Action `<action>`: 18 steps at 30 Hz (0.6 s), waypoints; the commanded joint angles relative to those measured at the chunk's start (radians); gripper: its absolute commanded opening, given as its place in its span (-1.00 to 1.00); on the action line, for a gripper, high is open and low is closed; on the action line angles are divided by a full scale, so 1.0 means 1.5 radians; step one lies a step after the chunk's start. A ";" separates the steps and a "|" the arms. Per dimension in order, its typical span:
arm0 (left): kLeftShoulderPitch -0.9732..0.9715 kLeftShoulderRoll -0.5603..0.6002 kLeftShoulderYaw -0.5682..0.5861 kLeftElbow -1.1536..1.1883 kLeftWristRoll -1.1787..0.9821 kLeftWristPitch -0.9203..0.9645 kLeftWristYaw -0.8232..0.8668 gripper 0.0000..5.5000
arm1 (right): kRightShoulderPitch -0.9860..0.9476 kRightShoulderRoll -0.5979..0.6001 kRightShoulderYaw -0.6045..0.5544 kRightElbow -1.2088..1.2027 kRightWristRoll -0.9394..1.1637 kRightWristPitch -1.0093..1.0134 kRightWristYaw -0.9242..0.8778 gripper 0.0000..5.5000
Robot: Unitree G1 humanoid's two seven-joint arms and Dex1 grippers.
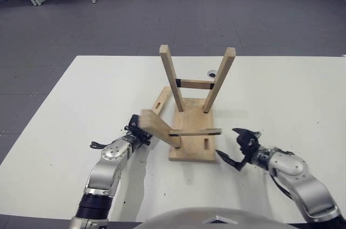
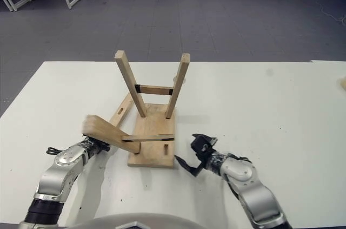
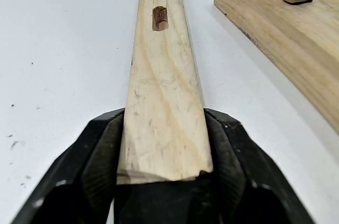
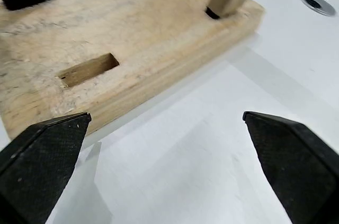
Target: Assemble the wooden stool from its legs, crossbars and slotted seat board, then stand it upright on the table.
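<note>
The slotted seat board (image 1: 192,150) lies flat on the white table. Two legs (image 1: 172,77) (image 1: 219,80) stand in its far slots, joined by a crossbar (image 1: 195,84). A third leg (image 1: 159,127) sits in the near left slot and leans out to the left, with a crossbar (image 1: 197,131) sticking out of it to the right. The near right slot (image 4: 87,69) is empty. A fourth leg (image 3: 161,91) lies along the board's left edge, and my left gripper (image 3: 164,144) is shut on its near end. My right gripper (image 1: 232,146) is open just right of the board's near right corner, holding nothing.
A round hole (image 1: 212,73) in the table lies behind the stool's far right leg. Bare table spreads to the left, right and front of the board. Table frames stand on the grey floor far behind.
</note>
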 commanded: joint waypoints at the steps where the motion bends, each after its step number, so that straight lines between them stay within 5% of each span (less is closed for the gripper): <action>1: -0.002 -0.011 0.027 0.006 -0.010 0.011 0.005 -0.24 | -0.016 0.007 -0.017 -0.004 0.001 0.026 -0.018 0.93; 5: -0.015 -0.031 0.110 0.007 -0.048 -0.019 0.026 -0.24 | -0.026 -0.003 -0.090 0.002 0.042 0.049 -0.008 0.93; 9: -0.087 -0.034 0.268 -0.038 -0.271 -0.039 -0.061 -0.24 | -0.140 0.042 -0.269 -0.016 0.293 0.209 0.008 0.93; 13: -0.156 0.060 0.364 -0.044 -0.629 0.162 -0.223 -0.24 | -0.261 0.075 -0.388 0.025 0.657 0.350 -0.023 0.93; 18: -0.231 0.218 0.349 0.072 -0.788 0.378 -0.422 -0.24 | -0.364 0.086 -0.368 0.116 0.883 0.392 -0.109 0.93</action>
